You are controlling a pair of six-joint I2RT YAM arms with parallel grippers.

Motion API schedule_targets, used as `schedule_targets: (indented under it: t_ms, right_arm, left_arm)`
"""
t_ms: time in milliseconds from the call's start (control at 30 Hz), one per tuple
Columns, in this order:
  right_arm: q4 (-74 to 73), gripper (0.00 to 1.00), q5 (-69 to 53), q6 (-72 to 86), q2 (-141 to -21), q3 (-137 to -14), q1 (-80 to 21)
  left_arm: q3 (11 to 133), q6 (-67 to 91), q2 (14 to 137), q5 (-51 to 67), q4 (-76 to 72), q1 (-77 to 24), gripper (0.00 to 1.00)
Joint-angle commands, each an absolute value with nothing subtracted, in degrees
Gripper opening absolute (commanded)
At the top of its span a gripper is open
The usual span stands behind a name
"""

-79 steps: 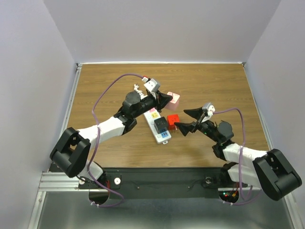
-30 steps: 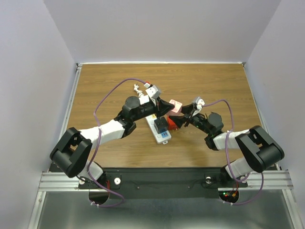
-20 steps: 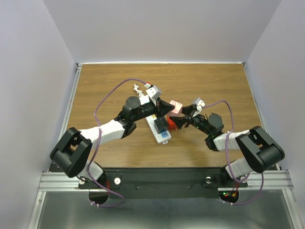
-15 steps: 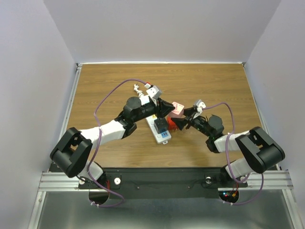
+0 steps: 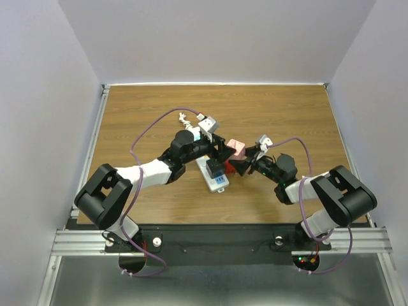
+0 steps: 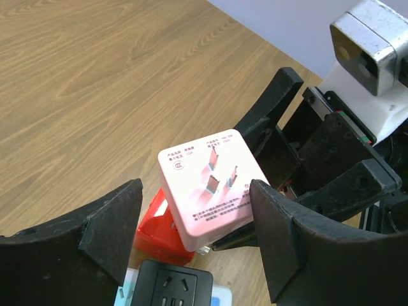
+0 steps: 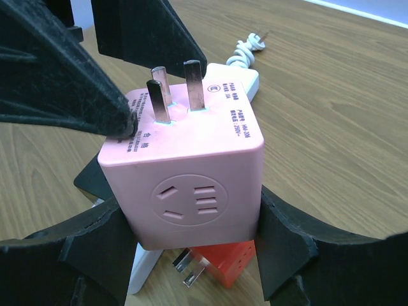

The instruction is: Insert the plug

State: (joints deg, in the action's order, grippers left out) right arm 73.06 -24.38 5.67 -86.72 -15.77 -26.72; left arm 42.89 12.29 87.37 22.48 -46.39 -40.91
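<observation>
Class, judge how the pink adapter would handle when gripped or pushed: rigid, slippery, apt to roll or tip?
Probably rigid: the pink adapter keeps crisp square edges between the right gripper's fingers. Likely slippery, since its plastic faces look smooth. Unlikely to roll, being boxy; resting on its prongs it would probably tip.

A brown wood-grain worktop [image 5: 287, 115], enclosed at the back and both sides by plain pale walls [image 5: 217, 38] and edged at the near left by a metal rail [image 5: 70, 241], carries a red cube adapter [image 5: 230, 167] lying on its side, prongs pointing sideways, with a black adapter [image 5: 214, 168] just beside it.
</observation>
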Motion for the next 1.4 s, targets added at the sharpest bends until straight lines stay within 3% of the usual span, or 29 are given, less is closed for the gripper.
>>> schedule_targets:
  t_ms: [0, 267, 433, 567, 733, 767, 900, 967, 1100, 1133, 1167, 1200, 1233, 1367]
  right_arm:
    - [90.6, 0.29, -24.1, 3.9, -86.5, -18.0, -27.1]
    - [89.7, 0.29, -24.5, 3.1, -86.2, -17.9, -27.6]
    - [89.0, 0.29, -24.6, 2.6, -85.9, -17.8, -27.7]
    - [88.9, 0.29, -24.8, 2.8, -86.0, -18.1, -27.8]
    - [88.1, 0.29, -24.1, 2.9, -85.0, -18.2, -27.9]
    - [87.5, 0.29, -24.0, 2.7, -84.6, -18.3, -27.9]
    - [84.0, 0.31, -23.4, 2.6, -82.6, -18.7, -27.9]
    - [83.4, 0.36, -22.7, 3.0, -81.9, -18.6, -27.9]
    - [80.9, 0.57, -17.9, 5.1, -79.5, -18.5, -27.9]
    - [79.3, 0.7, -17.1, 5.6, -78.1, -18.5, -27.9]
    - [78.3, 0.77, -16.4, 6.1, -77.3, -18.6, -27.9]
    - [76.4, 0.95, -14.7, 6.2, -76.4, -18.5, -27.9]
    - [75.3, 1.0, -13.5, 7.2, -75.6, -18.6, -28.0]
    - [71.5, 1.0, -10.9, 9.2, -69.5, -18.5, -27.9]
  left_arm:
    - [46.0, 11.7, 87.6, 23.7, -48.1, -42.3, 0.81]
    - [48.3, 11.4, 90.5, 21.5, -48.1, -43.5, 0.82]
    - [48.6, 11.3, 91.1, 18.4, -48.0, -43.9, 0.62]
    - [49.0, 10.8, 91.7, 17.5, -47.6, -44.0, 0.37]
    - [49.7, 10.4, 93.0, 18.2, -46.6, -44.3, 0.12]
    - [49.7, 10.5, 93.2, 18.3, -46.6, -44.2, 0.0]
    - [50.1, 10.5, 93.6, 18.4, -46.8, -44.3, 0.0]
    - [50.0, 10.7, 93.6, 18.5, -47.1, -44.3, 0.0]
    - [49.5, 10.8, 92.3, 17.3, -47.9, -44.3, 0.0]
    - [49.0, 10.8, 91.9, 16.4, -48.0, -44.2, 0.0]
    - [48.8, 11.0, 90.3, 16.0, -48.4, -44.1, 0.0]
    - [48.1, 11.0, 89.3, 15.8, -48.8, -43.9, 0.0]
    - [47.6, 11.1, 88.3, 15.6, -49.1, -43.7, 0.0]
    - [44.4, 11.7, 80.7, 15.3, -52.6, -42.3, 0.0]
